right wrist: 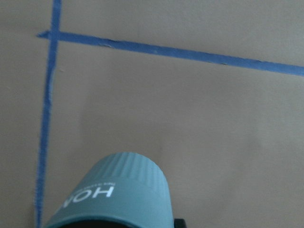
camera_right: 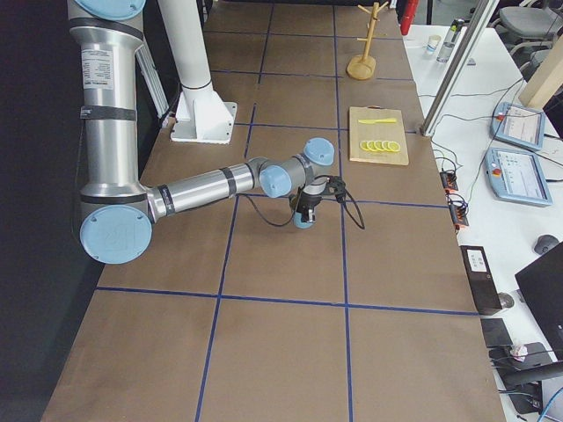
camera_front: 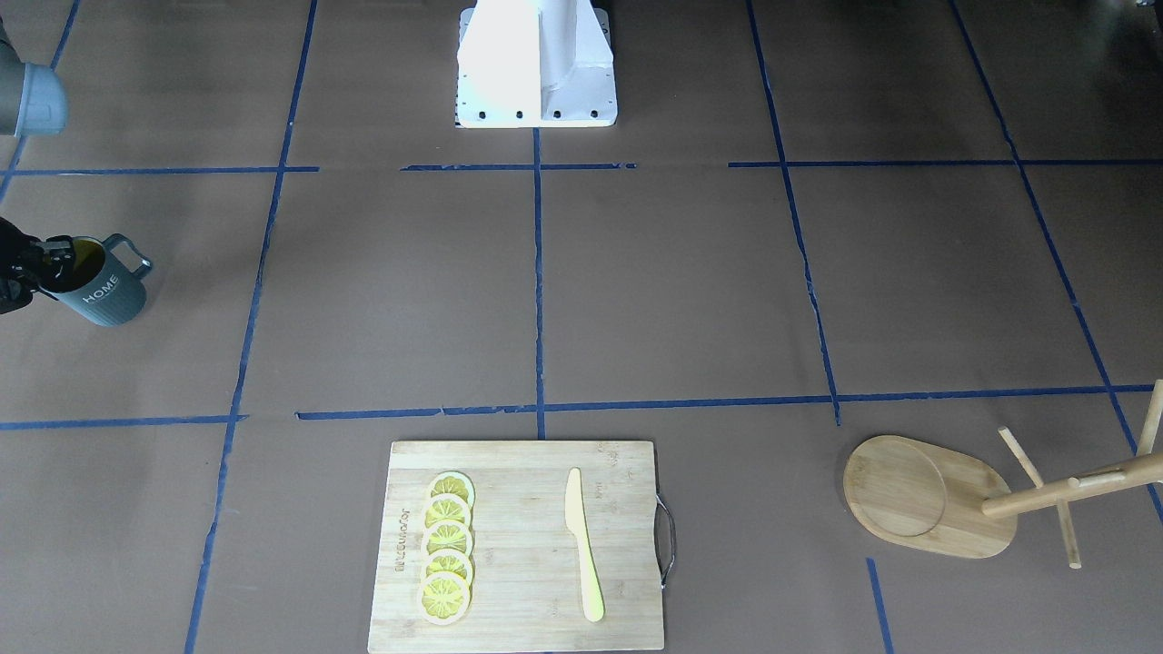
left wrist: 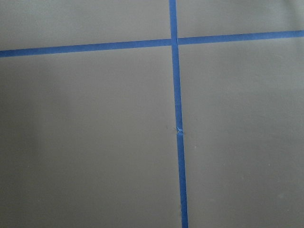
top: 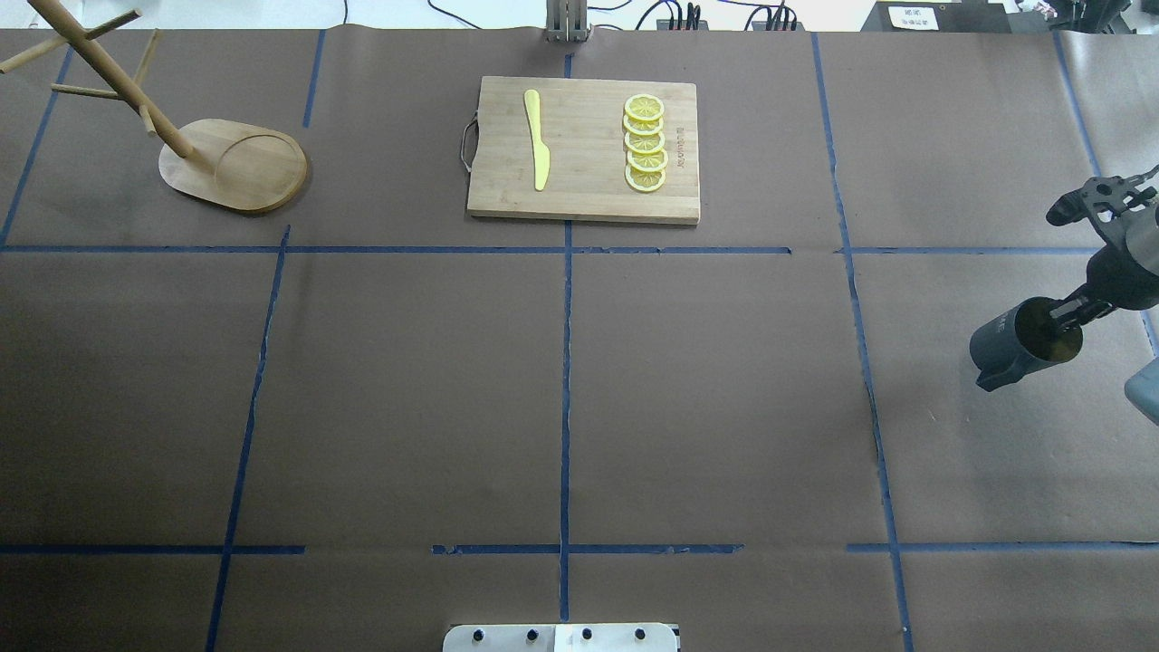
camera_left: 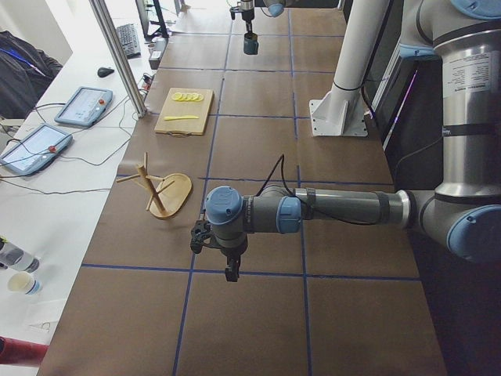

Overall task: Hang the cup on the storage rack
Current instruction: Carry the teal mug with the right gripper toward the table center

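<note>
The cup (camera_front: 102,289) was dark blue-grey, ribbed, yellow inside, lettered "HOME" in white. The storage rack (camera_front: 909,495) and cutting board (camera_front: 518,563) were pale bamboo; lemon slices (camera_front: 447,538) and knife (camera_front: 581,545) yellow. Blue tape (camera_front: 538,291) gridded the brown table (camera_front: 672,291).

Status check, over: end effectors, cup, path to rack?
Right end effector shut on cup rim, cup tilted. Left end effector: state unclear. Rack upright, far left. Cutting board near route.
</note>
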Robot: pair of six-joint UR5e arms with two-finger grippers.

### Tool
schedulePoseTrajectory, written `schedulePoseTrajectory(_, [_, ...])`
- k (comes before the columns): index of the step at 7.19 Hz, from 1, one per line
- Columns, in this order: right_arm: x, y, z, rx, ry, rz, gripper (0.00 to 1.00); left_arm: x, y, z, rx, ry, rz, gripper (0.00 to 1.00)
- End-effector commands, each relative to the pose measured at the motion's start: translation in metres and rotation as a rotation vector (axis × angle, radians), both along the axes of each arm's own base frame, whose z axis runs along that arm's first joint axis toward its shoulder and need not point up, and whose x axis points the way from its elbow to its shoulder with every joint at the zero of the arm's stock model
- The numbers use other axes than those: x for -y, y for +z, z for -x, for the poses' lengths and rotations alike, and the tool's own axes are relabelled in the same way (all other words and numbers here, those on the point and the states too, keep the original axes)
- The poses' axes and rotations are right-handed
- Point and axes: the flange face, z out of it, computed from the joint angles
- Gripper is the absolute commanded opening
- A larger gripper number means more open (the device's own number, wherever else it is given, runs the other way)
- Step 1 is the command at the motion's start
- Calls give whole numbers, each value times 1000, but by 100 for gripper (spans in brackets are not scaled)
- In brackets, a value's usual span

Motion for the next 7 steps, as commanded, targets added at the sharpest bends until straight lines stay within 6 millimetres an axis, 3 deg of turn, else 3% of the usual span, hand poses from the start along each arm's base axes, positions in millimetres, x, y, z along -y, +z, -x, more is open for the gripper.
schedulePoseTrajectory(1, [-10, -95, 93, 83, 77, 95, 0, 1, -1, 0, 0, 0, -4, 100])
schedulePoseTrajectory(3, [-13, -174, 183, 104, 92, 134, 0, 1, -2, 0, -2, 0, -4, 100])
schedulePoseTrajectory(4, [-1, -229, 221, 59, 84, 151, 0, 1, -1, 0, -2, 0, -3, 100])
schedulePoseTrajectory(5, [-3, -259, 251, 19, 80, 160, 0, 0, -1, 0, -2, 0, -1, 100])
schedulePoseTrajectory(7, [-12, -295, 325, -17, 118, 211, 0, 1, -1, 0, -2, 0, -3, 100])
